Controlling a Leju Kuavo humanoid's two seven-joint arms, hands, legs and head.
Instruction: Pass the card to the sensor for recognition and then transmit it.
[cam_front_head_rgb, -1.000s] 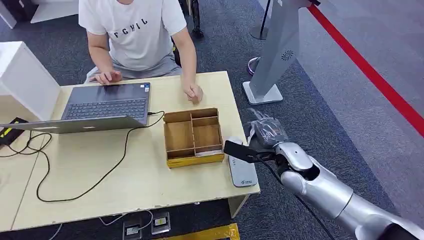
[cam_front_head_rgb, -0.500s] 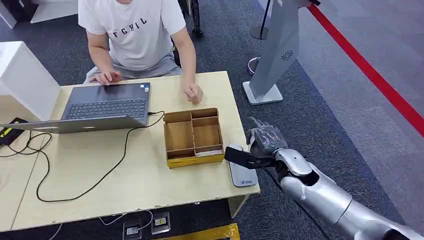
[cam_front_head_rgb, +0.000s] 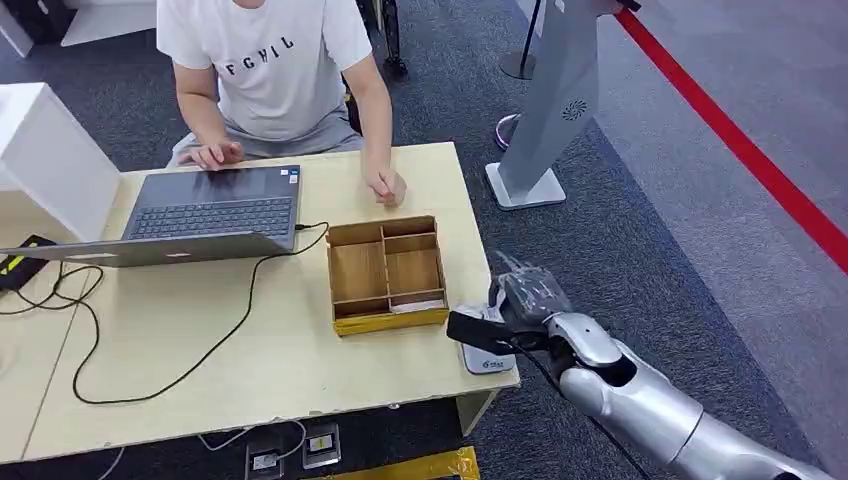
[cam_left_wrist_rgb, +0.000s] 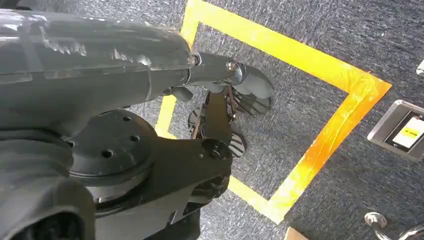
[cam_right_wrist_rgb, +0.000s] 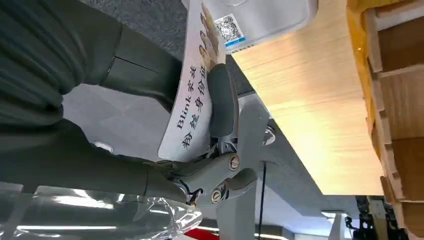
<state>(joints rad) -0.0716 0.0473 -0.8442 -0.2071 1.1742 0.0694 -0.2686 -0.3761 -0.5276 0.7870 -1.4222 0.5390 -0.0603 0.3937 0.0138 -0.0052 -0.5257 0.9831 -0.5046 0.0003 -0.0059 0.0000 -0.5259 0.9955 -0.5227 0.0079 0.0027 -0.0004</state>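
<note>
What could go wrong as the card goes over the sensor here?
The right hand pinches the card near one end, so it could slip or tilt under the fingers. The sensor sits at the table corner; a low pass might nudge it toward the edge.

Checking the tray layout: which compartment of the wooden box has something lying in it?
The wooden box compartment along its near edge, right side: a white slip lies there; the others look bare.

Light wooden table, open laptop, black cable, divided wooden box, grey sensor
</note>
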